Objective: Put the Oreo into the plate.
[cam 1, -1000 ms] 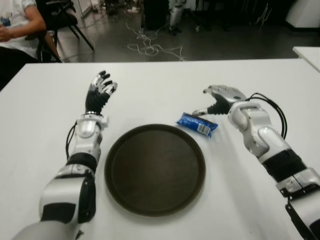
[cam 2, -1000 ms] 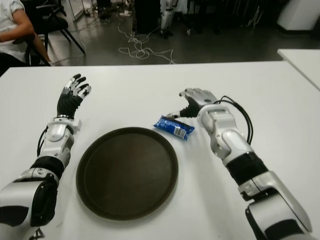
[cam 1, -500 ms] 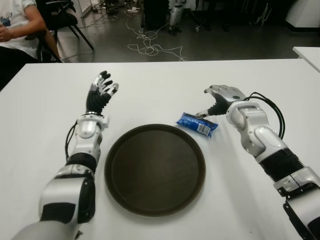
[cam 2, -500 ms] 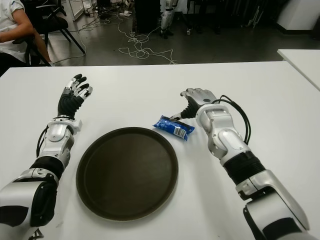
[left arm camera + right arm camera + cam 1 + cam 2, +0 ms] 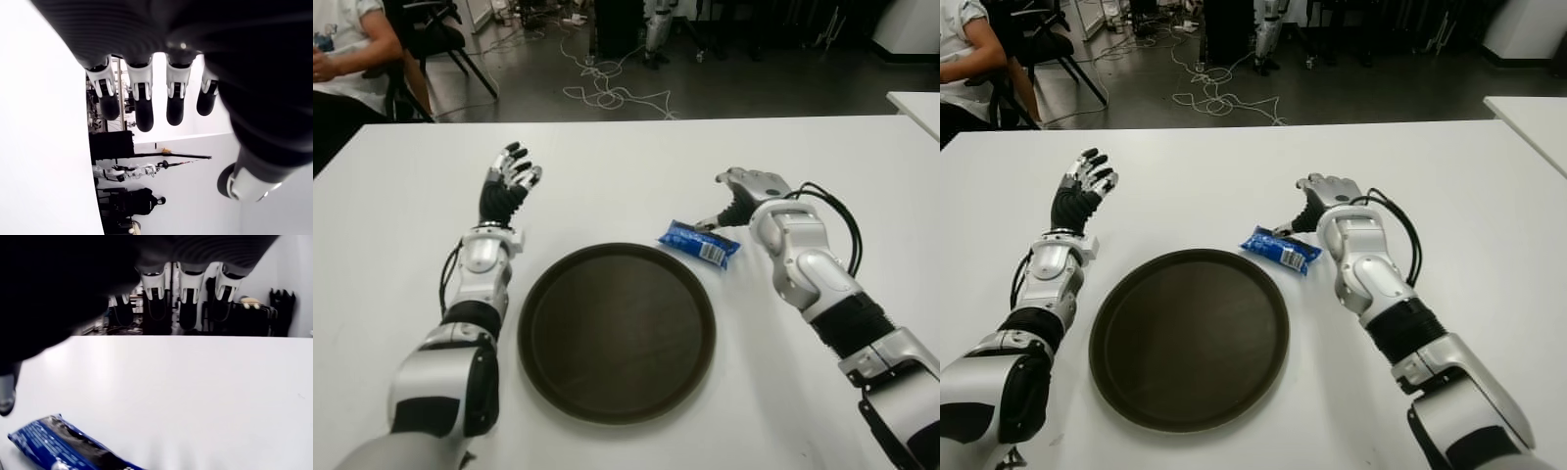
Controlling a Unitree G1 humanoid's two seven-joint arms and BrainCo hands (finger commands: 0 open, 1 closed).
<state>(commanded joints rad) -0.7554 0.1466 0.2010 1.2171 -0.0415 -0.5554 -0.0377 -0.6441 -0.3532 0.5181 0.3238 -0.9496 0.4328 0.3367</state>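
A blue Oreo packet (image 5: pixel 699 244) lies on the white table (image 5: pixel 607 186), just off the far right rim of the round dark brown plate (image 5: pixel 617 331). My right hand (image 5: pixel 736 196) hovers right behind the packet, open, fingers stretched forward and thumb tip pointing left close to the middle of the packet's back edge; whether they touch I cannot tell. The right wrist view shows the packet (image 5: pixel 61 448) below the outstretched fingers (image 5: pixel 188 298), with nothing held. My left hand (image 5: pixel 507 179) stands raised to the left of the plate, open and holding nothing.
A person (image 5: pixel 347 54) sits beyond the table's far left corner beside a chair (image 5: pixel 440 39). Cables (image 5: pixel 607 93) lie on the floor behind the table. A second white table (image 5: pixel 915 103) shows at the right edge.
My right forearm has swung a little inward toward the plate while its hand stays by the packet. The packet has not moved. The left hand has barely shifted.
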